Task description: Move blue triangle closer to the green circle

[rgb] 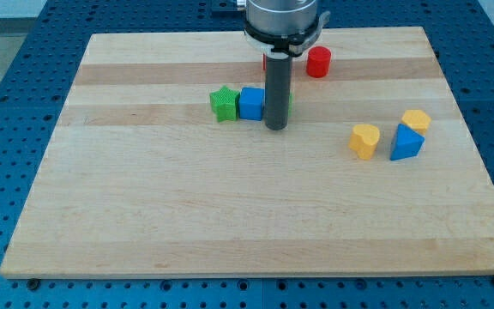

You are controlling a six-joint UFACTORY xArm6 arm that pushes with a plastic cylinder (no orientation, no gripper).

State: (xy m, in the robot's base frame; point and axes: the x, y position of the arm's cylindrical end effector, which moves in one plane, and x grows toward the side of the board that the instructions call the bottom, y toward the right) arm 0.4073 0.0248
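The blue triangle (406,142) lies at the view's right, touching or nearly touching a yellow block (416,119) above it, with a yellow heart (364,140) to its left. The green circle (289,103) is almost wholly hidden behind the rod, only a green sliver showing at the rod's right edge. My tip (275,127) rests on the board just right of the blue cube (251,103), far left of the blue triangle.
A green star (223,103) sits against the blue cube's left side. A red cylinder (318,62) stands near the view's top, and a red sliver (264,63) shows behind the rod. The wooden board (230,215) lies on a blue perforated table.
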